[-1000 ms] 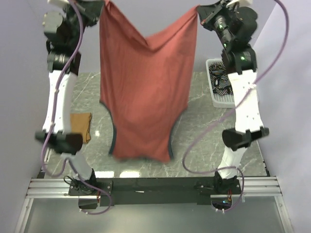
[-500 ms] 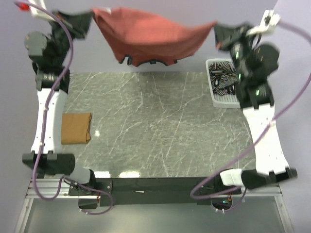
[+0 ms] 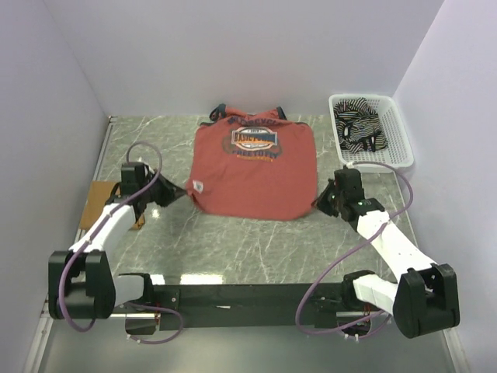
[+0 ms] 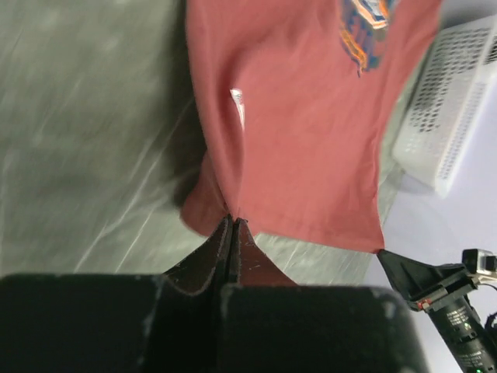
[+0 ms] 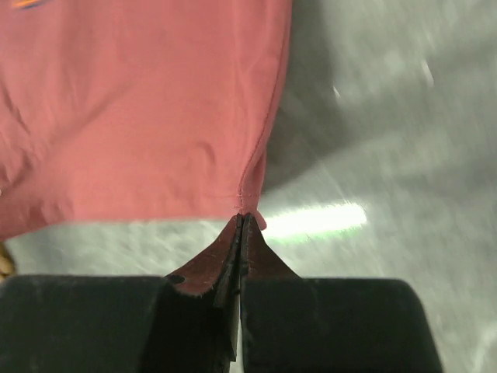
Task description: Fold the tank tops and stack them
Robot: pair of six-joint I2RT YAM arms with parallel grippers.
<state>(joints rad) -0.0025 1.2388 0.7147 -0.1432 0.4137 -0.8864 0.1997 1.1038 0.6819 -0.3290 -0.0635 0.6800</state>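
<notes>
The brick-red tank top (image 3: pixel 252 167) is being laid down on the table, its hem still in the air, chest lettering up, its neck toward the far wall. My left gripper (image 3: pixel 183 191) is shut on its near left hem corner (image 4: pixel 208 211). On the other side my right gripper (image 3: pixel 318 202) is shut on the near right hem corner (image 5: pixel 250 203). A folded mustard-tan tank top (image 3: pixel 99 198) rests at the left edge, partly behind the left arm. The black-and-white striped tank top (image 3: pixel 357 128) is bunched inside the basket.
A white mesh basket (image 3: pixel 397 136) stands at the far right against the wall. Purple walls close in the table on the left, back and right. Cables loop over both arms. The marble tabletop (image 3: pixel 248 241) runs between the red top and the arm bases.
Both arms have swung down from high above the table, and the red top, held hanging before, was flung outward and is now coming down onto the marble, still gripped at both hem corners.
</notes>
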